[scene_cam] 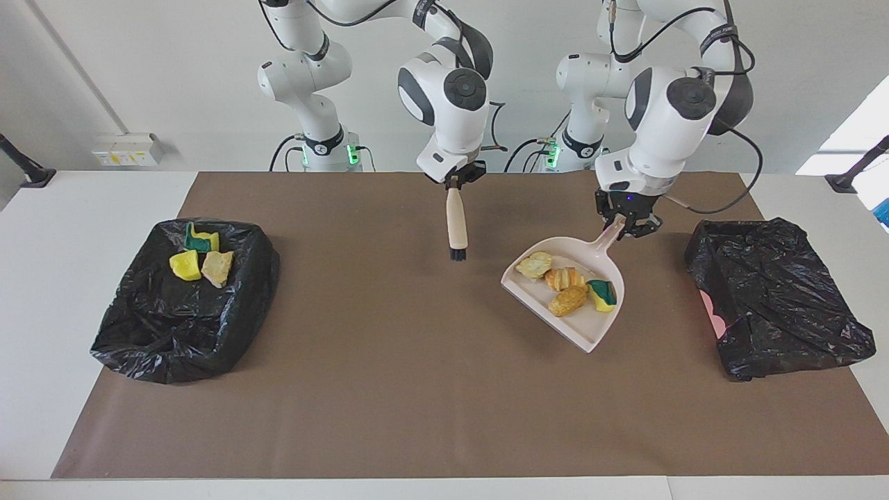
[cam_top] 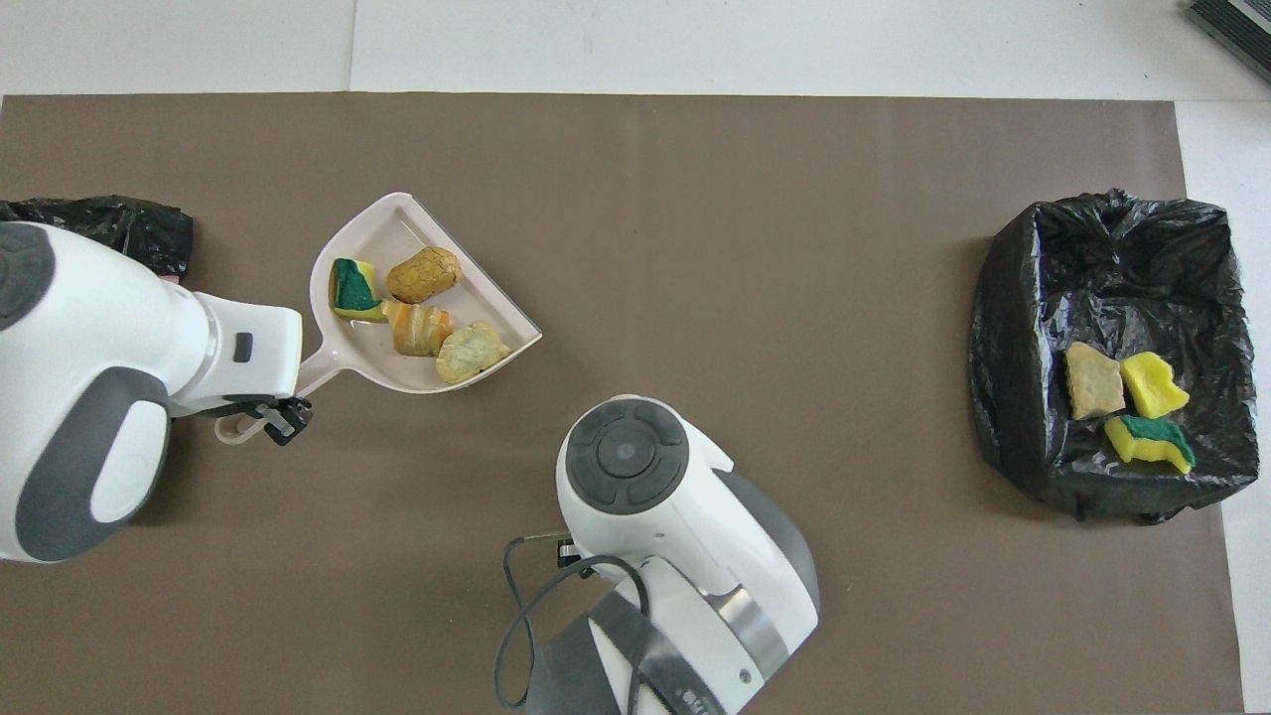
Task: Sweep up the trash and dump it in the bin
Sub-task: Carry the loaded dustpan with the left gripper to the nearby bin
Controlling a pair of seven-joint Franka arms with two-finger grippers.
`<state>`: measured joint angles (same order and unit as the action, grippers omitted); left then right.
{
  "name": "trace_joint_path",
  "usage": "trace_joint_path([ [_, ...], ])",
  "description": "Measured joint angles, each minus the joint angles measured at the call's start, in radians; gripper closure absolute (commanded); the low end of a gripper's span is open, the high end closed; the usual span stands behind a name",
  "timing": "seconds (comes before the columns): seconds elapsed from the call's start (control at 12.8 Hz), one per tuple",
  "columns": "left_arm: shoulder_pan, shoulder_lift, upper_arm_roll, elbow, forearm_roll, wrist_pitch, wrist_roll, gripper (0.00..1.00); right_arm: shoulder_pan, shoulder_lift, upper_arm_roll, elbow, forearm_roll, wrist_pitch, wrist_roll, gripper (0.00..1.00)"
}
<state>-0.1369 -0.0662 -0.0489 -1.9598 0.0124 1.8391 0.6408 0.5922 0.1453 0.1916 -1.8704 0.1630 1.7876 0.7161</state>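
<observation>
White arms [scene_cam: 455, 104] w/ grey joints, black cables, green base LEDs.

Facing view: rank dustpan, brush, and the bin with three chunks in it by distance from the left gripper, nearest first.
From the left gripper:
1. Dustpan, held by its handle.
2. Brush, hanging from the right gripper, mid-table.
3. Bin with chunks, at the right arm's end.
</observation>
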Motion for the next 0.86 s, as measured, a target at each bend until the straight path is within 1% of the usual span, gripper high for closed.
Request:
trace_joint_path([
  [0.24, 0.138, -0.003, 0.004, 0.115, 0.000, -0.106, 0.066, 1.00, 0.106, 0.052, 0.002, -0.045, 0.011, 0.128, 0.078, 1.00],
  [0.31, 0.187, -0.003, 0.005, 0.135, 0.000, -0.130, 0.085, 1.00, 0.126, 0.080, 0.002, -0.047, 0.013, 0.164, 0.081, 1.00],
  [0.47, 0.294, -0.002, 0.010, 0.160, 0.001, -0.151, 0.189, 1.00, 0.146, 0.122, 0.002, -0.050, 0.013, 0.196, 0.081, 1.00],
  [0.63, 0.421, -0.002, 0.017, 0.175, -0.001, -0.158, 0.327, 1.00, 0.162, 0.135, 0.002, -0.074, 0.013, 0.236, 0.081, 1.00],
  [0.71, 0.482, -0.002, 0.021, 0.180, -0.002, -0.162, 0.397, 1.00, 0.170, 0.134, 0.002, -0.077, 0.013, 0.247, 0.083, 0.01],
  [0.86, 0.586, 0.000, 0.034, 0.203, -0.001, -0.166, 0.545, 1.00, 0.174, 0.133, 0.001, -0.078, 0.012, 0.244, 0.099, 0.00],
])
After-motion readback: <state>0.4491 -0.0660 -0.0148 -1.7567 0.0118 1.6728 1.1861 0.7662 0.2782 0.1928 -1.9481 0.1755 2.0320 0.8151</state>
